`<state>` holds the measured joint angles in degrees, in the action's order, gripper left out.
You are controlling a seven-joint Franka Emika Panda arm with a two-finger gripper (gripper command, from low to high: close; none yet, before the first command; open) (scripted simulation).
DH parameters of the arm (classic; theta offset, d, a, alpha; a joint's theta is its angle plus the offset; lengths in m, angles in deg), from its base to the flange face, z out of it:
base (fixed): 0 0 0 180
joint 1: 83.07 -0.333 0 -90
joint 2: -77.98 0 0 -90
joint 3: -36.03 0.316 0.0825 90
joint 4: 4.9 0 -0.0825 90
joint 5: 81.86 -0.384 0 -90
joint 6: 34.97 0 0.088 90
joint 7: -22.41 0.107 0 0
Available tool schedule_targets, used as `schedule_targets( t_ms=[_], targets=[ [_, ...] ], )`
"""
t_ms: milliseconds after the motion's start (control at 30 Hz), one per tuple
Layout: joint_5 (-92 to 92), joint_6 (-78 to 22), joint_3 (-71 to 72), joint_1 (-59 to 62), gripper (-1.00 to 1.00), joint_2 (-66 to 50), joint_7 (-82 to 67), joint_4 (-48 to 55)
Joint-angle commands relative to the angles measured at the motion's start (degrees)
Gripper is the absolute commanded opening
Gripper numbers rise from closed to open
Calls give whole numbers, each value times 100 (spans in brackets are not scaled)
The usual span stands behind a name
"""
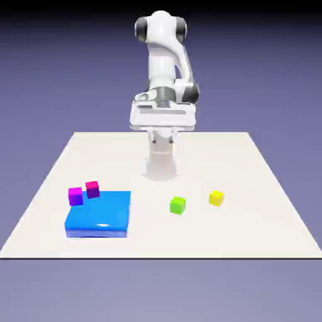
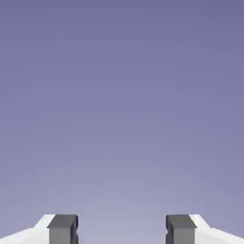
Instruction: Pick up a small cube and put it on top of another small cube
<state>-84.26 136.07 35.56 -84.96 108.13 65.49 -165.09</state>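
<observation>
Exterior view: the arm [image 1: 165, 63] stands folded high over its base well in from the table's [image 1: 264, 182] far edge, hand [image 1: 162, 115] level and well above the surface, nowhere near any cube. The task looks to be at its very start, with the reach not yet begun. The yellow cube [image 1: 216, 198] sits alone at about 4 o'clock from the base, well apart from the hand, with the green cube [image 1: 178, 205] near it at its 8 o'clock. The purple cube [image 1: 92, 188], the likely stacking target, sits at about 8 o'clock from the base, just beside the pink cube [image 1: 75, 195] and at the far edge of the blue block [image 1: 99, 214]. The next move calls for swinging down and toward the yellow cube, jaws straddling it, clear of the green one.

Hand view: the gripper [image 2: 122, 231] is spread wide with nothing between its fingertips [image 2: 63, 229]; only backdrop fills the frame, so no cube lies in its line of sight
</observation>
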Motion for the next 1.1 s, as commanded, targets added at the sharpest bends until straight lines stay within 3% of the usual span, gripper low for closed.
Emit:
schedule_targets(
  t_ms=[0, 800, 1000, 1033, 1067],
  targets=[
    [-199, -246, -39, -100, 0, -208, 51, 68],
    [-4972, -6154, -964, -2505, 0, -5191, 1285, 1694],
    [-5820, -5626, -526, -2741, 0, -5892, 811, 1655],
    [-5820, -5626, -526, -2741, -100, -5892, 811, 1655],
    [-5820, -5626, -526, -2741, -100, -5892, 811, 1655]
  ],
)
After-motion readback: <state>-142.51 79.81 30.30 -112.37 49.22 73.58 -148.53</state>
